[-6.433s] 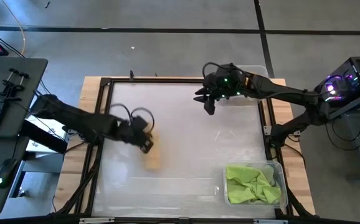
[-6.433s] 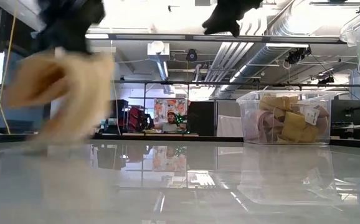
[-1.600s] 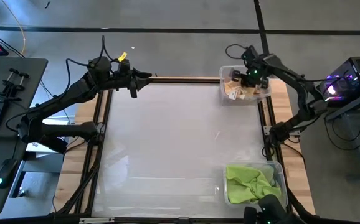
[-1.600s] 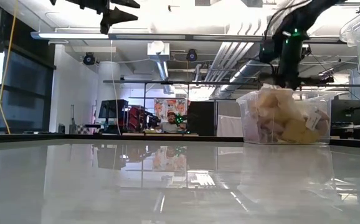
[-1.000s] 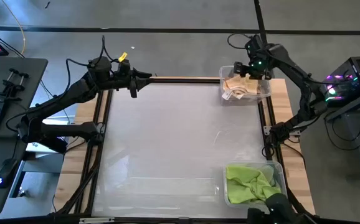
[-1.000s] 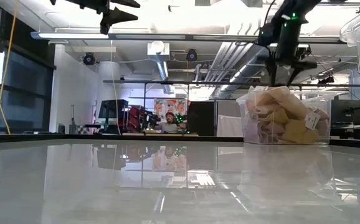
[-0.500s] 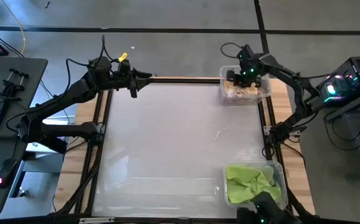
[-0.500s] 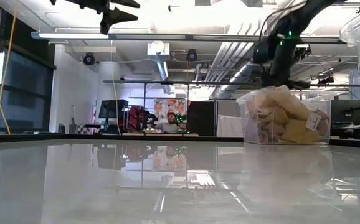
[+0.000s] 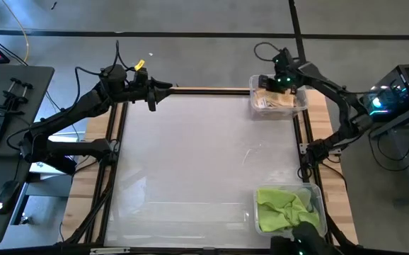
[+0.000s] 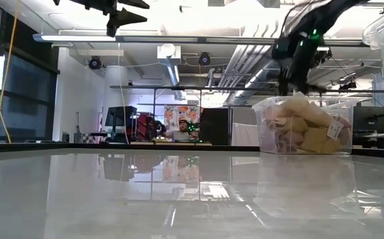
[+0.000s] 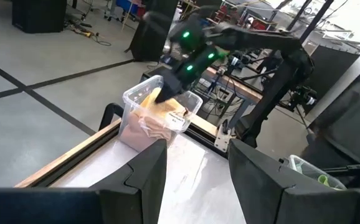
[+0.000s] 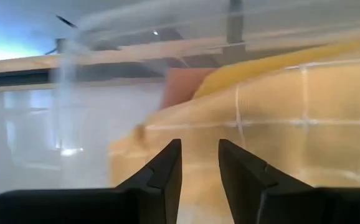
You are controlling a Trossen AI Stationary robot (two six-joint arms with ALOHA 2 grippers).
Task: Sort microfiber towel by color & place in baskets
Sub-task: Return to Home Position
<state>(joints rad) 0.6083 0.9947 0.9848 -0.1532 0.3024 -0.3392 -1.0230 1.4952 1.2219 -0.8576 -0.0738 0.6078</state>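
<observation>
Parted and empty, the right jaws hang just above the heap of yellow and pink towels (image 9: 275,101) in the far basket (image 10: 351,100), which sits at the far right corner of the desk (image 9: 190,156). With nothing between them and cloth right below, I judge the drop is made and this arm needs only to lift clear. The left jaws are likewise open and hold nothing, raised high over the desk's far left corner, out of the way in what looks like a waiting pose. The near basket (image 9: 289,186) at the near right corner holds the green towels (image 9: 284,210), so the green has its own tub and no cloth lies on the bare desk. Both tubs are clear plastic with rounded corners, thin-walled, their loads visible through the sides. The towels are soft and crumpled, piled slightly above the far rim; one bears a small white tag. The desk top is pale, smooth and glossy, mirroring the room.
</observation>
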